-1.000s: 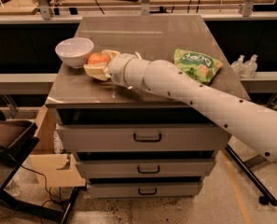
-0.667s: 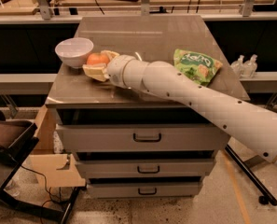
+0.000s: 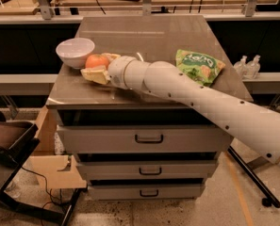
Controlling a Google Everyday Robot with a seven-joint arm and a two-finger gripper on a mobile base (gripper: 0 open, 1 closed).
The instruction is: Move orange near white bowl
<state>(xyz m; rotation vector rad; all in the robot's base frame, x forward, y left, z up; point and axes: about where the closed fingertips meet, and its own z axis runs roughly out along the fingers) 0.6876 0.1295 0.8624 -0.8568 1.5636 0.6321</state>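
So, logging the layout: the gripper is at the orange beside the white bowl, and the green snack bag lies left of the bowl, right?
No: the camera view shows the green snack bag right of the white bowl. The gripper is at the orange beside it.

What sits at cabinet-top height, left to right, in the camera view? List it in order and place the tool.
white bowl → orange, with the open tool at it, just right of the bowl → green snack bag → two clear bottles on the ledge past the cabinet's right edge.
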